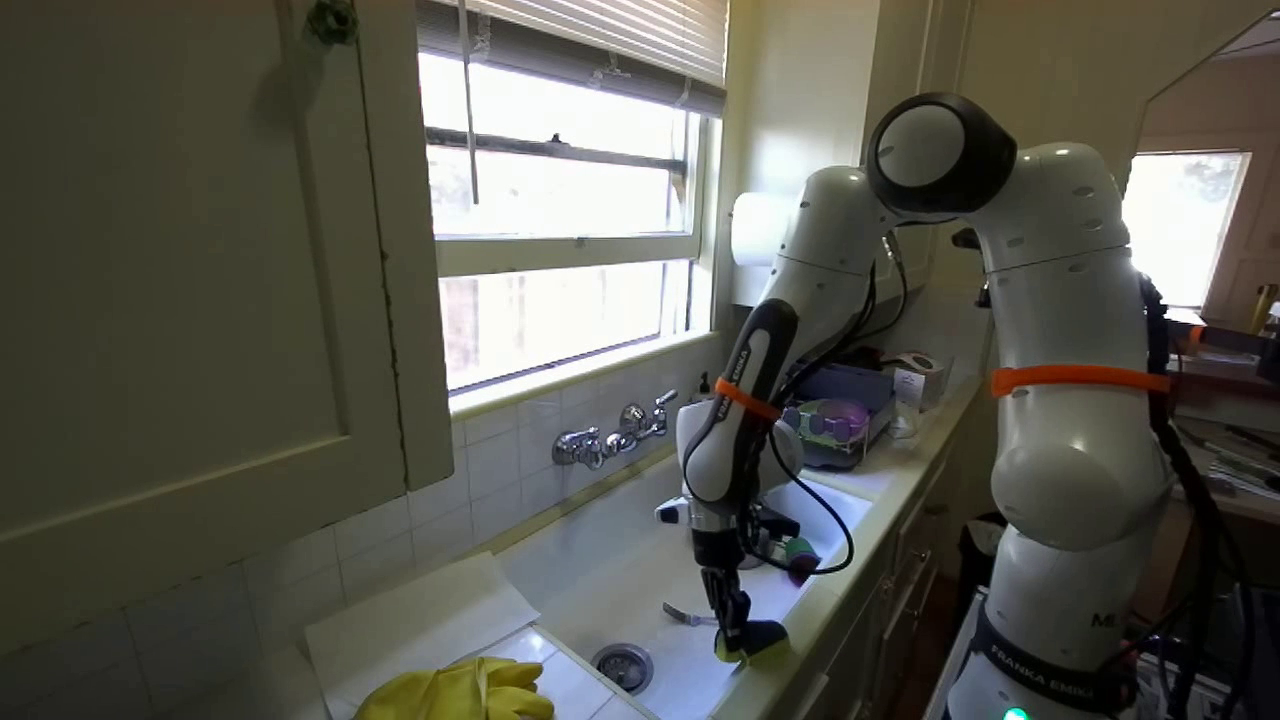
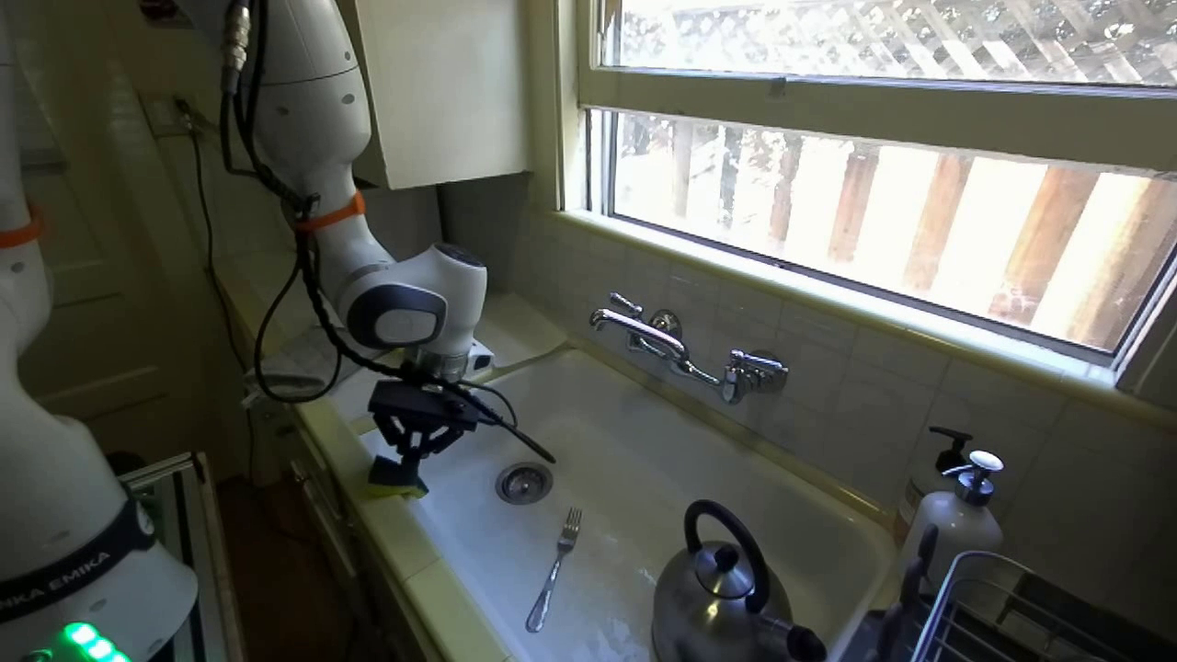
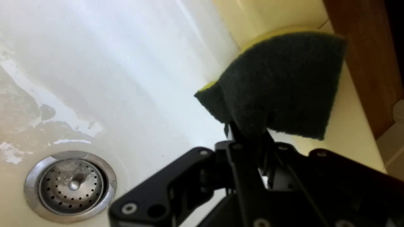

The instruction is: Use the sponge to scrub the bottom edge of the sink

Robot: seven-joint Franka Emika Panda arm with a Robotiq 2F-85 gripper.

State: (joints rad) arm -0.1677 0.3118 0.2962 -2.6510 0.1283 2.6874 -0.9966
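Observation:
My gripper (image 3: 247,134) is shut on the folded middle of the sponge (image 3: 293,82), whose dark face is towards the wrist camera. The sponge's yellow face shows as a thin strip along its far border. It is bent and spans the sink's near rim, partly over the white wall and partly over the yellow tile; contact beneath is hidden. In both exterior views the gripper (image 1: 733,628) points down at this rim, with the sponge (image 2: 394,472) at its tips. The white sink (image 2: 634,441) stretches away beside it. The fingertips are mostly covered by the sponge.
Near the sponge is the round drain (image 3: 71,186). A fork (image 2: 556,570) and a steel kettle (image 2: 722,598) stand in the basin. Chrome taps (image 2: 662,340) project from the wall. Yellow gloves (image 1: 455,695) lie on the counter; a dish rack (image 2: 965,607) sits at the opposite end.

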